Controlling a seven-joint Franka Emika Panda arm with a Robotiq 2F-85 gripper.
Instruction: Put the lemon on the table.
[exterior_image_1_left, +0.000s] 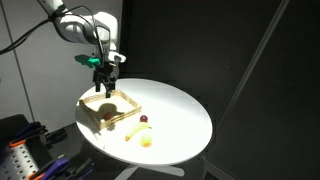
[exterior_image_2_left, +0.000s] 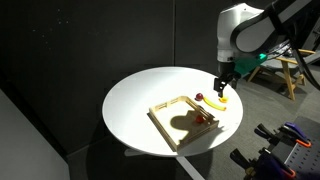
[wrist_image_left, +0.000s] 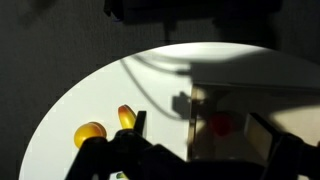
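Table, round and white-topped, lit brightly against a dark room, fills the middle of both exterior views. On it sits a square light-wood tray, set toward one side of the tabletop.

Your gripper hangs in the air above the tray, pointing straight down and not touching it. Its jaws stand apart with nothing between them. In the wrist view the two dark fingers sit wide at the bottom corners of the picture, again with an empty gap.

The lemon, small, round and pale yellow, lies on the bare tabletop outside the tray, near the table's edge. It is well apart from your gripper. A long thin banana lies just beside it, between the lemon and the tray. A small dark-red fruit rests on the table near the banana's other end.

In the wrist view the lemon shows as a yellow-orange ball at lower left on the white surface. Another yellowish shape sits just beside it, too blurred to name. The tray lies to the right in shadow, with a small orange-red fruit inside it.
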